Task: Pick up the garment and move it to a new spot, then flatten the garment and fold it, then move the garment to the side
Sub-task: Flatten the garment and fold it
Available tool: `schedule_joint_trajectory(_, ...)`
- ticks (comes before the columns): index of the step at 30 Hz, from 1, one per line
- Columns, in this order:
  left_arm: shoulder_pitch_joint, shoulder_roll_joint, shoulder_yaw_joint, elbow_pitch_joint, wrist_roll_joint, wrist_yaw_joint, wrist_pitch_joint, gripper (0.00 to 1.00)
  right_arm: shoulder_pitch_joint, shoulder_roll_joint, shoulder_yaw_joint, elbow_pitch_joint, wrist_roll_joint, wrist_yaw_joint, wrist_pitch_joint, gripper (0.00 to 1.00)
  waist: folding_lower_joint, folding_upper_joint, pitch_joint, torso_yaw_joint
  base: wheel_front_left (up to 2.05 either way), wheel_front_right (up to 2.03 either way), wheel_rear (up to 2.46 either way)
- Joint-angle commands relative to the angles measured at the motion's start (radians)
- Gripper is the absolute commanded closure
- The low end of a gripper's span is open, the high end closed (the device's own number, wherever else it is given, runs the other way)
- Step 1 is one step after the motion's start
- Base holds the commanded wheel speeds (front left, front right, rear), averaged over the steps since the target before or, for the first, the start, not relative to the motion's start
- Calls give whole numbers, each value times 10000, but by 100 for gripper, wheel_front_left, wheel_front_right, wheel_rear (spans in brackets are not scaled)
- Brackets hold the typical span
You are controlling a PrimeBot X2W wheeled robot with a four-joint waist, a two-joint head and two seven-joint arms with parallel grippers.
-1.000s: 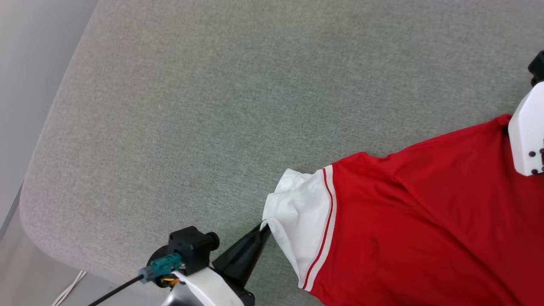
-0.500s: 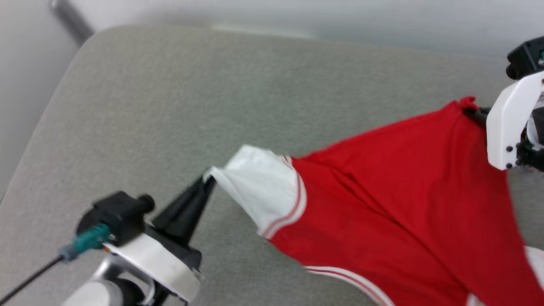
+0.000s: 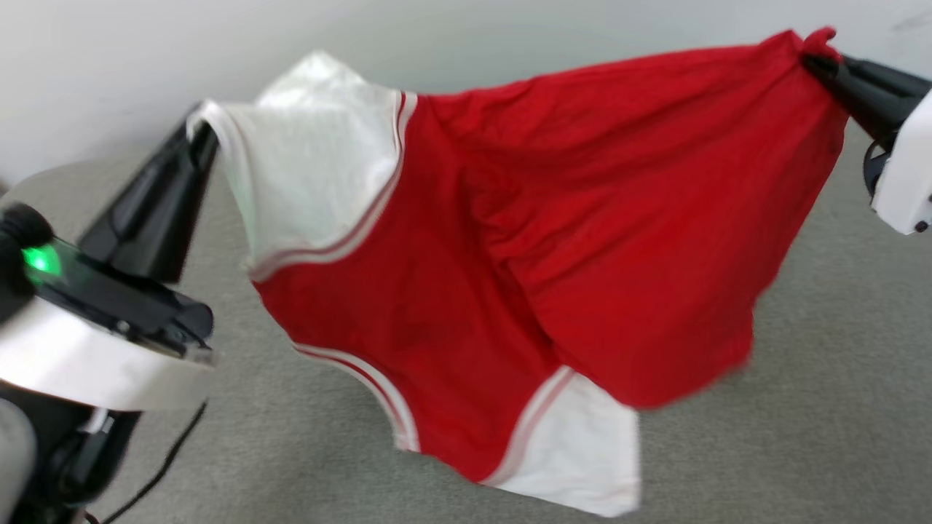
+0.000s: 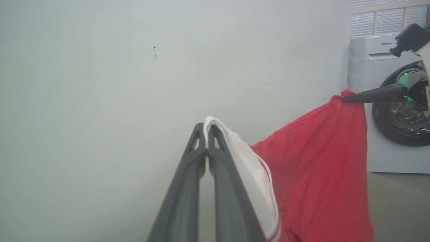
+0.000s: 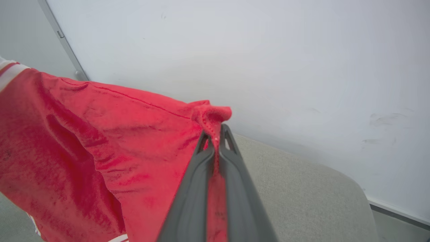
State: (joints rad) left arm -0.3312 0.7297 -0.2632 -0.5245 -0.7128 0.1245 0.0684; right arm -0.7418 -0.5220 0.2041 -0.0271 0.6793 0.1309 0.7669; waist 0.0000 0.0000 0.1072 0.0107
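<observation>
The jersey [image 3: 510, 255] is held above the worktop [image 3: 837, 378], pinched by the closed left fingers [image 3: 156, 211] at a sleeve and by the closed right fingers [image 3: 866, 87] at a corner. It should be lowered evenly and taut.

The garment [image 3: 466, 276] is held above the surface [image 3: 837, 407], stretched between left fingers [image 3: 156, 211] and right fingers [image 3: 859, 87], a wall [image 3: 109, 58] behind.

The left hand [image 3: 196, 131] and right hand [image 3: 814, 62] are each built of two long, dark grey, tapering fingers [image 4: 188, 188]. Behind them white wrist shells [image 3: 87, 364] are seen; a green light [image 3: 40, 260] and a black cable [image 3: 156, 466] are carried on the left.
</observation>
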Motion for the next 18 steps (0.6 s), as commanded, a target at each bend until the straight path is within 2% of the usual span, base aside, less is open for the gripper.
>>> schedule_joint_trajectory(1,-314,80,161,-127,-45,31,56,100,-115,65,-118,-270,77,-3,-98,100,0,0,-162,-443,0,0,0)
schedule_joint_trajectory(13,-2479,416,752,-524,100,-182,253,100,16,152,-955,-2224,-233,-3,-716,100,0,0,336,-1228,0,0,0)
schedule_joint_trajectory(18,-3666,747,853,-370,622,-357,332,100,-239,217,-1253,-2641,-547,-3,-1085,100,0,0,830,-1381,0,0,0)
